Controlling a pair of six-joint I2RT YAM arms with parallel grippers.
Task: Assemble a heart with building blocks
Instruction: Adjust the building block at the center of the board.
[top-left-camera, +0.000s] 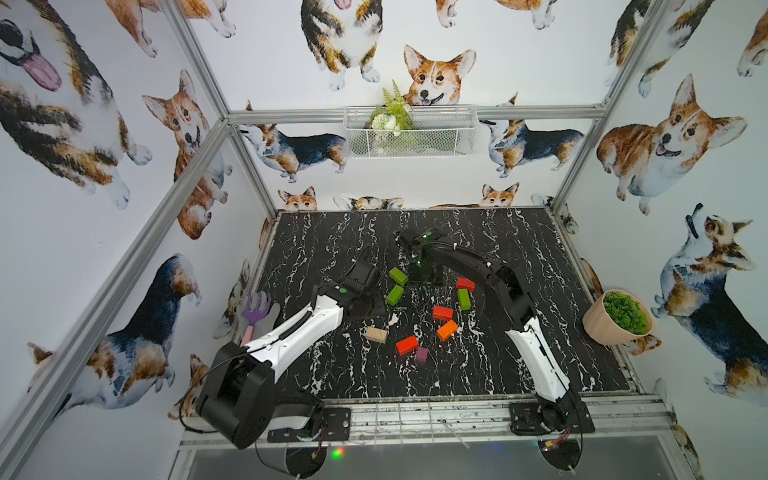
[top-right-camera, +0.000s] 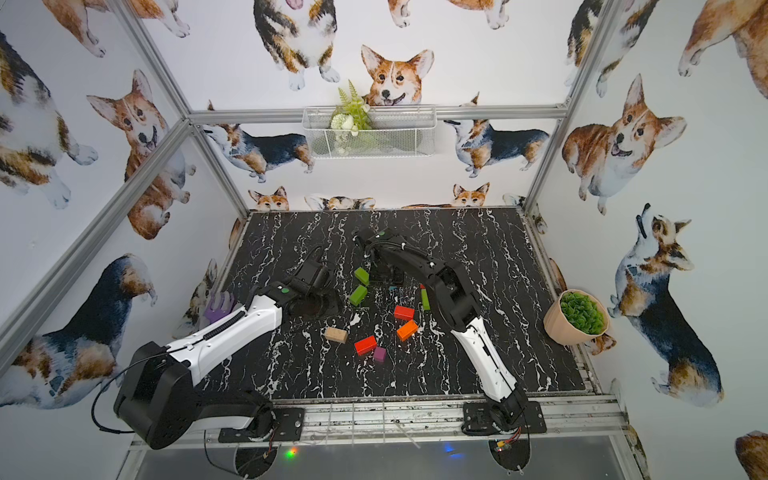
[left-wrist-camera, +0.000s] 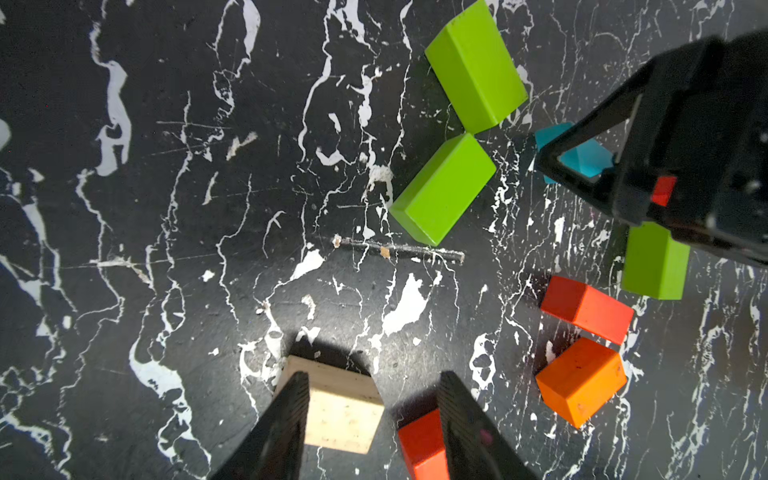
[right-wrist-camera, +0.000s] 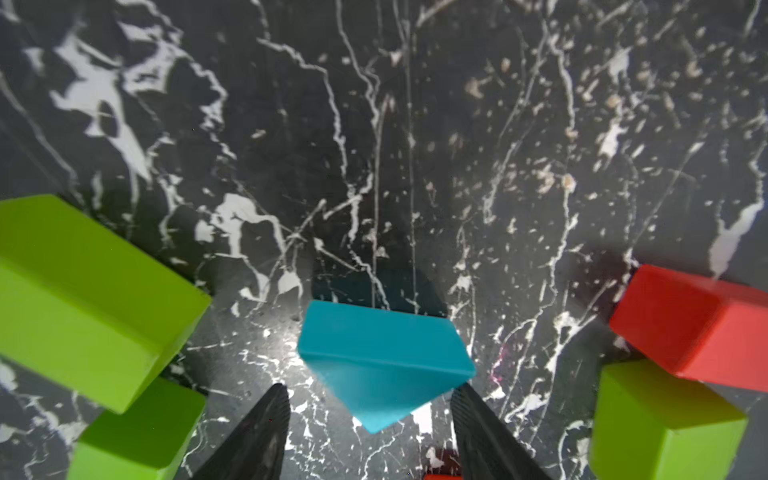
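teal triangle (right-wrist-camera: 382, 361), btwn jaws of right tool (right-wrist-camera: 369, 390), jaws spread

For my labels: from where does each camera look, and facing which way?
Top views: high over the near edge of the table, looking down; left arm, right arm show.
Left wrist: above the beige brick, facing down; left tool shows.
Right wrist: low, facing the teal triangle; right tool shows.
Shared: both wrist views show the triangle, green bricks.

green (top-left-camera: 398, 276) (top-left-camera: 394, 294) (top-left-camera: 464, 299) 3 | red (top-left-camera: 465, 284) (top-left-camera: 442, 312) (top-left-camera: 407, 345) 3 | orange (top-left-camera: 447, 330) 1 | beige (top-left-camera: 376, 334) 1 | purple (top-left-camera: 421, 354) 1 | teal (right-wrist-camera: 382, 361) 1
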